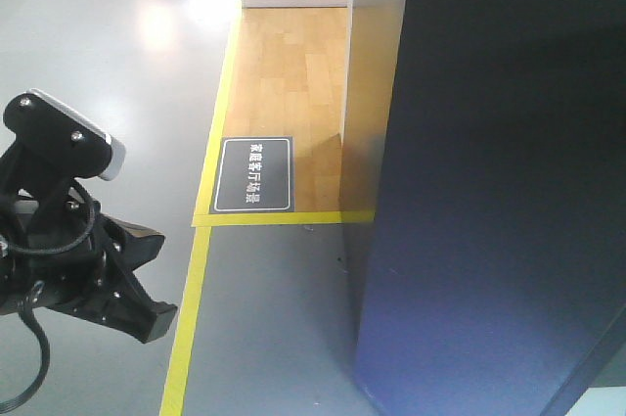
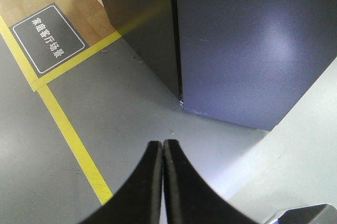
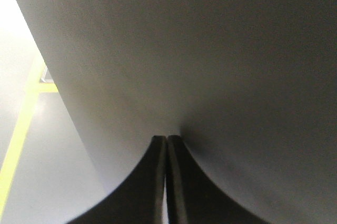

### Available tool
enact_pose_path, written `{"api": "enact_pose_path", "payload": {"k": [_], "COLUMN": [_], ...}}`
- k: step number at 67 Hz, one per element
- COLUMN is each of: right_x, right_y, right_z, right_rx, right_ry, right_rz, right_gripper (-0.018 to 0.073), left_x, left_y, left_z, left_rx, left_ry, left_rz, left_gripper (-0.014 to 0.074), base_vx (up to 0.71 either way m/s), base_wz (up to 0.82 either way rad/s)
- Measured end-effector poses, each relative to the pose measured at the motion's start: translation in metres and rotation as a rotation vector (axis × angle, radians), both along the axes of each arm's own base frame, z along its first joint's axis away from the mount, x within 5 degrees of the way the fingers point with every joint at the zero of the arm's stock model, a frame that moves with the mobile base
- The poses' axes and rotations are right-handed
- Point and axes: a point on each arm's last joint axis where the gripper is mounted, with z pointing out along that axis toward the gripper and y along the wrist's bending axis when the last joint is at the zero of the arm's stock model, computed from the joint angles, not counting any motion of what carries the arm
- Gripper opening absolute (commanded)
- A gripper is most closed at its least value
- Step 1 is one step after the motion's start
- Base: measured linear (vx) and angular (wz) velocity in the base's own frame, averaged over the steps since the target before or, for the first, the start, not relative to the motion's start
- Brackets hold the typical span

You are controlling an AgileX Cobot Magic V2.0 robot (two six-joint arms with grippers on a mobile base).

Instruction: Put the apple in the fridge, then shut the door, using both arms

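As the door looks nearly shut | apple unseen (presumably inside) | right gripper pressing it, fingers together | left gripper closed, idle

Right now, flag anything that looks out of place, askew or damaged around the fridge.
Nothing stands out. The fridge stands upright with an unmarked dark outer face, the grey floor shows no spill, and the floor sign lies flat beside the yellow tape. The apple is not in view.

The grey floor carries the fridge, standing upright. Yellow tape runs along the floor and borders a wood-plank patch. A dark sign with white characters lies flat on that patch, just inside the tape corner.
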Motion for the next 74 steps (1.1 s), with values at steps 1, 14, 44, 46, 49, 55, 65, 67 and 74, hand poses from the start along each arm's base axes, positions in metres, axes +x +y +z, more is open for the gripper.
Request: {"api": "enact_pose_path", "payload": {"k": [1, 14, 44, 46, 49, 55, 65, 67, 74], "right_x": [0.001, 0.024, 0.082, 0.086, 0.093, 0.106, 0.130, 0.133, 0.151], "right_y": [0.000, -0.006, -0.017, -0.018, -0.019, -0.023, -0.034, -0.036, -0.040], "right_z": [0.000, 0.010, 0.013, 0.013, 0.011, 0.011, 0.007, 0.006, 0.000], "right_rx": [0.004, -0.003, -0.021, -0.021, -0.021, -0.023, -0.025, -0.026, -0.025], "right_ry": [-0.001, -0.047, -0.177, -0.180, -0.179, -0.183, -0.187, -0.187, -0.178], "right_rz": [-0.002, -0.003, -0.033, -0.033, -0.034, -0.041, -0.061, -0.064, -0.068], "right_gripper": [-0.0003, -0.0003, -0.0003, -0.0003, -0.0003, -0.0003, -0.0003, -0.0003, -0.0003], "left_x": [0.000, 0.000, 0.000, 0.000, 0.000, 0.000, 0.000, 0.000, 0.000], "left_y": [0.000, 0.000, 0.000, 0.000, 0.000, 0.000, 0.000, 0.000, 0.000], "left_z": [0.000, 0.000, 0.000, 0.000, 0.000, 0.000, 0.000, 0.000, 0.000], "left_rx": [0.000, 0.000, 0.000, 0.000, 0.000, 0.000, 0.000, 0.000, 0.000], "left_ry": [0.000, 0.000, 0.000, 0.000, 0.000, 0.000, 0.000, 0.000, 0.000], "left_rz": [0.000, 0.000, 0.000, 0.000, 0.000, 0.000, 0.000, 0.000, 0.000], "left_gripper": [-0.0006, -0.0006, -0.0006, -0.0006, -0.0006, -0.0006, -0.0006, -0.0006, -0.0006], "base_vx": [0.00, 0.00, 0.00, 0.00, 0.00, 0.00, 0.00, 0.00, 0.00], "base_wz": [0.00, 0.00, 0.00, 0.00, 0.00, 0.00, 0.00, 0.00, 0.00]}}
